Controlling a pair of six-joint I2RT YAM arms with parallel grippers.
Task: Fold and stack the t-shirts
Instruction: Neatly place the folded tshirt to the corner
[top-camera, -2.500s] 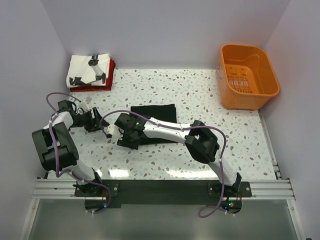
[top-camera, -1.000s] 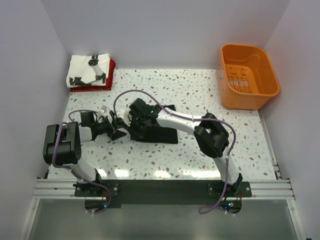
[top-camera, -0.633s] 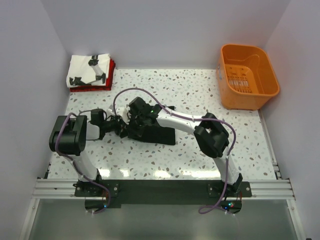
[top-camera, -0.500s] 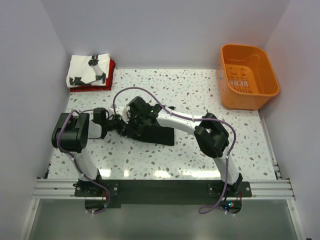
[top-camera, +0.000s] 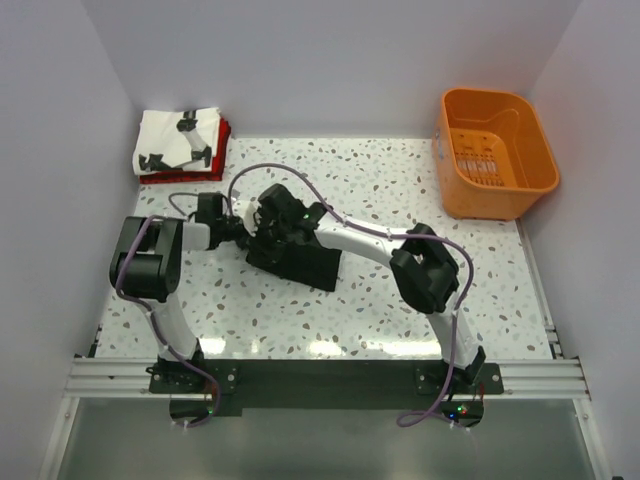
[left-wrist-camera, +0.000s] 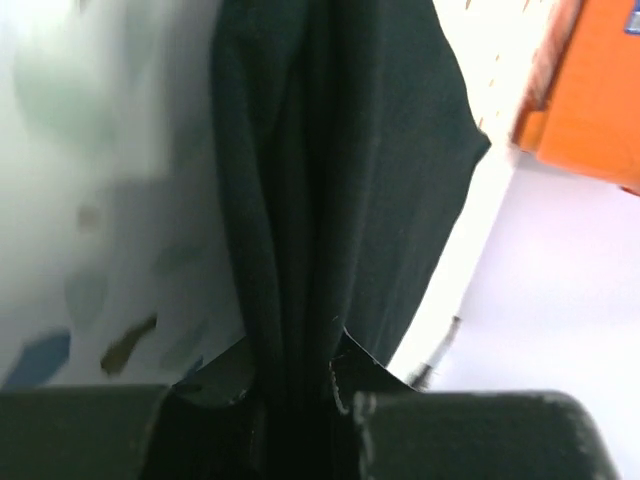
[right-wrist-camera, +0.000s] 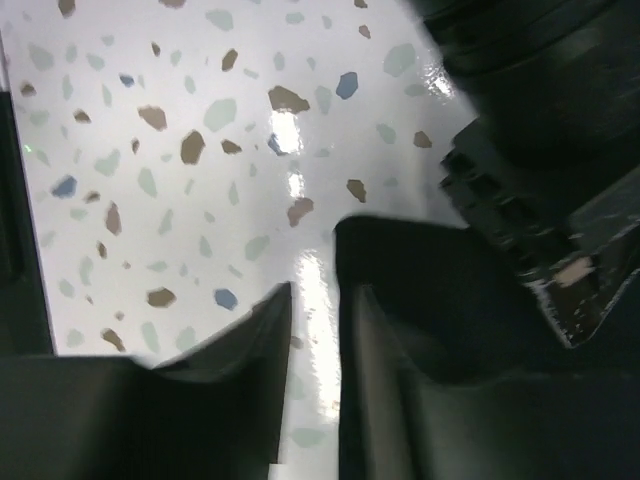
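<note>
Sitting well off to the far left of the black t-shirt, a white t-shirt with black printed figures lies folded on top of a red t-shirt. Only the red one's edges show under the white one.

At the black t-shirt's left end, the left gripper has its jaws drawn in on the cloth. In the left wrist view a bunched ridge of black fabric runs straight out from between the fingers, pinched there in tight pleats. The rest of the garment spreads away beyond them.

The right gripper is at that same left end, just beside the left one, reaching in from the shirt's far side. Its jaws stand only a slit apart. Speckled table shows through the gap and no cloth sits in it. Dark fabric lies right against the outer side of one finger, and I cannot tell where the finger ends and the cloth begins.

The black t-shirt itself is a folded oblong, lying flat and skewed on the table. Well away to its far right stands an orange plastic basket, upright and apart from it.
</note>
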